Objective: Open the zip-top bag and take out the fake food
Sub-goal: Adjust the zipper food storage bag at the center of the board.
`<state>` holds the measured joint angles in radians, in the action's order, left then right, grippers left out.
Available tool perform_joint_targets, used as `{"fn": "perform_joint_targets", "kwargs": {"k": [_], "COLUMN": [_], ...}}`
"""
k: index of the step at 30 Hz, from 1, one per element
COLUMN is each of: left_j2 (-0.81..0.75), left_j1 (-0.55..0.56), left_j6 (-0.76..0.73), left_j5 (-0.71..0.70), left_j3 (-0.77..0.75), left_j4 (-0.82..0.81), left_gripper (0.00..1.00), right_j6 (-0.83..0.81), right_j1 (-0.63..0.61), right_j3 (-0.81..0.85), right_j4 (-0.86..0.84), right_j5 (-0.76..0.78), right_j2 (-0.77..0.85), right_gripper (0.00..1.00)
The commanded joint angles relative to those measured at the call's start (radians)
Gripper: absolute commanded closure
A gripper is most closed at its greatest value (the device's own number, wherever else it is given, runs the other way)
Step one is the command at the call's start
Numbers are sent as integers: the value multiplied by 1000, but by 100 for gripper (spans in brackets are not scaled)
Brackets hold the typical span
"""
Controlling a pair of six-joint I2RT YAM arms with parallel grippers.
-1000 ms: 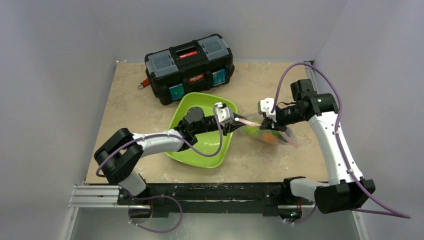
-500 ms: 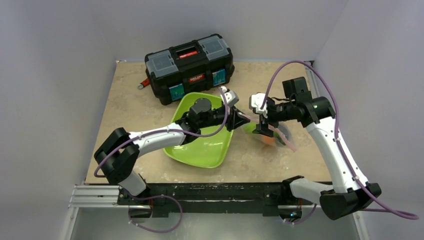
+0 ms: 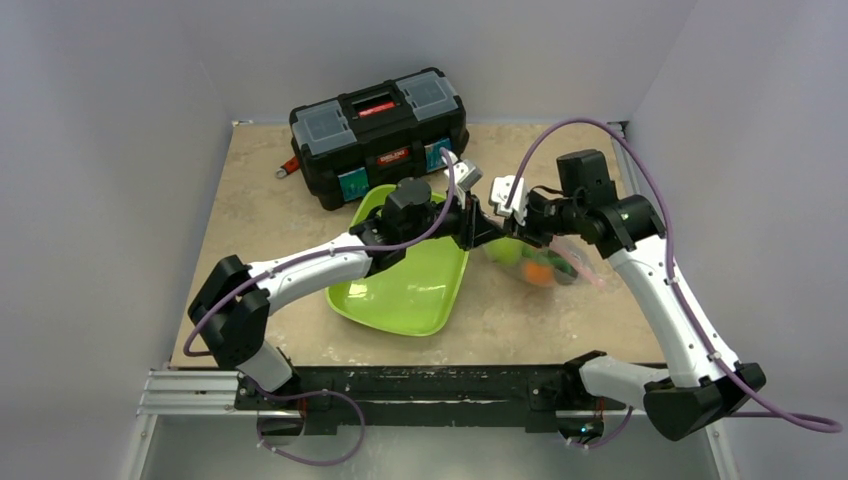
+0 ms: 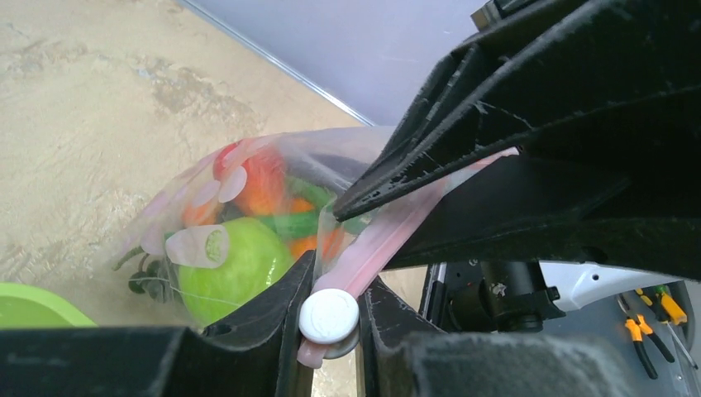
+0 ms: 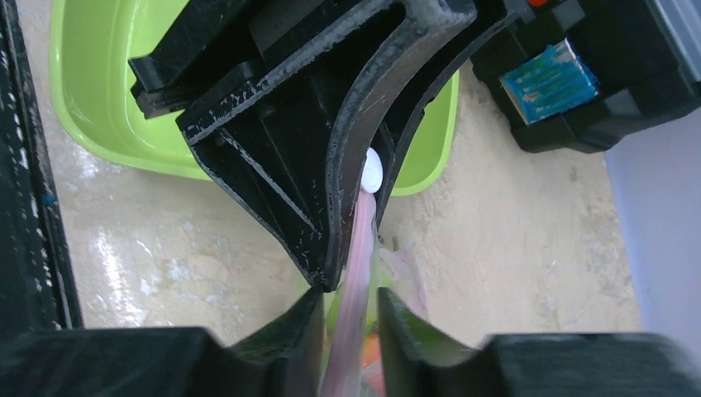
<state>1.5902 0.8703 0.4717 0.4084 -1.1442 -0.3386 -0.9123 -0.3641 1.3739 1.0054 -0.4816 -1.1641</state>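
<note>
Clear zip-top bag (image 3: 548,262) sits just right of green tray (image 3: 400,300), mouth end lifted toward both arms; fake food (image 4: 236,265) bunched inside: green lime, red & orange bits. At the mouth, left gripper (image 4: 331,285) is nearly closed, pinching white slider (image 4: 329,315) on pink zip strip (image 4: 388,240). Opposite, right gripper (image 5: 350,308) is narrowed w/ strip btwn its fingers; can't tell if clamped or just bracketing. Tips meet nose to nose by tray's far right corner. Behind tray: black toolbox (image 3: 380,135)

Beige, stone-patterned table (image 3: 290,210) closed in by plain pale grey walls (image 3: 120,100) along its left, far and right edges; aluminium rail (image 3: 190,392) at the near edge; soft, even light.
</note>
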Motion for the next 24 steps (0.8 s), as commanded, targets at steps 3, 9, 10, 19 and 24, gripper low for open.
{"fn": "perform_joint_targets", "kwargs": {"k": [3,9,10,19,24], "left_j2": [-41,-78,-88,-286,-302], "left_j1": [6,5,6,3,3], "left_j6": [4,-79,-90,-350,-435], "left_j5": [41,96,106,97,87], "left_j3": [-40,1,19,412,509], "left_j4": [13,-12,-36,-459,-588], "left_gripper": [100,99,91,12,10], "right_j6": [82,128,128,-22,-107], "right_j1": [0,3,3,5,4], "right_j3": [52,85,90,97,77], "right_j4": [-57,-35,-27,122,190], "right_j5": [74,27,3,-171,-233], "right_j2": [21,20,16,28,27], "right_gripper": [97,100,100,100,100]}}
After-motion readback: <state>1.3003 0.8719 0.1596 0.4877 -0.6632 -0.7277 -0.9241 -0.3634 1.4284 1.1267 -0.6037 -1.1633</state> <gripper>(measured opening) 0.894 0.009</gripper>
